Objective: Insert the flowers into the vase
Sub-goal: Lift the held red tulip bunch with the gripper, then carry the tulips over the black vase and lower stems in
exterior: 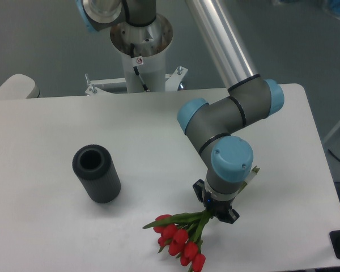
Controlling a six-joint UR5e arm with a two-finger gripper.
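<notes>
Jaws (pixel 216 213) are gripping the tulip bunch (pixel 180 240) by its stems.
Vase (pixel 96 173) is standing well apart; stems need turning downward first.

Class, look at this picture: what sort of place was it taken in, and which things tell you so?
Most likely a robotics lab or test cell: an industrial arm on a metal pedestal, a bare white table, and staged props, the vase and the flowers.

Bright red flowers (pixel 180 245) on green stems, dark grey finely ribbed vase (pixel 97 173), plain white desk (pixel 56 238), grey arm (pixel 226 116) with light blue caps.
</notes>
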